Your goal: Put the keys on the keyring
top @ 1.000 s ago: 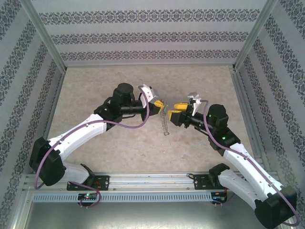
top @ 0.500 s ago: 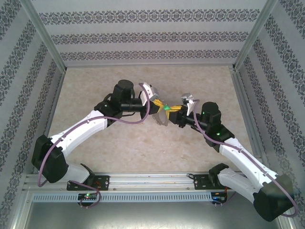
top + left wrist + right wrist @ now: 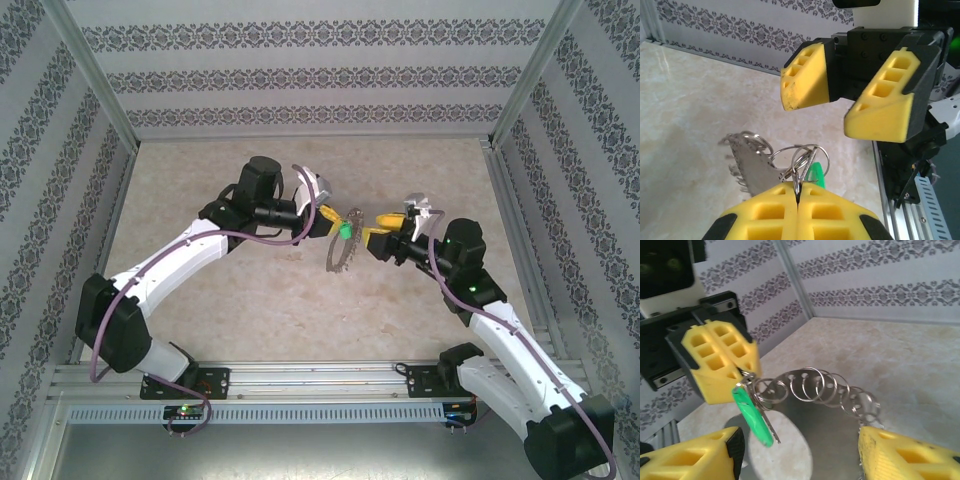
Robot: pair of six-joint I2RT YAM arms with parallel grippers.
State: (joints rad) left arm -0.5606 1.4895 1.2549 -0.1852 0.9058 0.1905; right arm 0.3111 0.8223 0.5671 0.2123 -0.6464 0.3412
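keyring (image 3: 337, 255) hangs in the air between my two grippers, above the pale stone-look table (image 3: 250, 300). patterned walls (image 3: 300, 75) stand around that table on three sides. from above, my left arm (image 3: 180, 265) reaches in from the left and my right arm (image 3: 495, 325) from the right, with a small green light (image 3: 467, 291) glowing on the right one.

my left gripper (image 3: 328, 215) is clamped tight. in the left wrist view its yellow fingertips (image 3: 797, 192) meet at a seam, and thin wire loops of the keyring (image 3: 752, 170) are pinched in that seam. this is a detail the overhead view is too small to give. my right gripper (image 3: 374, 228) faces it with its jaws spread. the left wrist view shows the gap between its fingers (image 3: 819, 112) with nothing in it.

the right wrist view adds the most about the ring. a flat grey metal body (image 3: 835, 432) carries a row of small wire loops along its rim, arching from my left gripper (image 3: 742, 371) across to the far side. it lies in front of my own parted fingers (image 3: 801, 435); i cannot tell whether the right one touches it.

the key (image 3: 752, 415), green-headed with a short dark shank, dangles just below the left fingertips. it shows as a green dot (image 3: 344, 231) from above and peeks out beside the loops (image 3: 815, 174) in the left wrist view.
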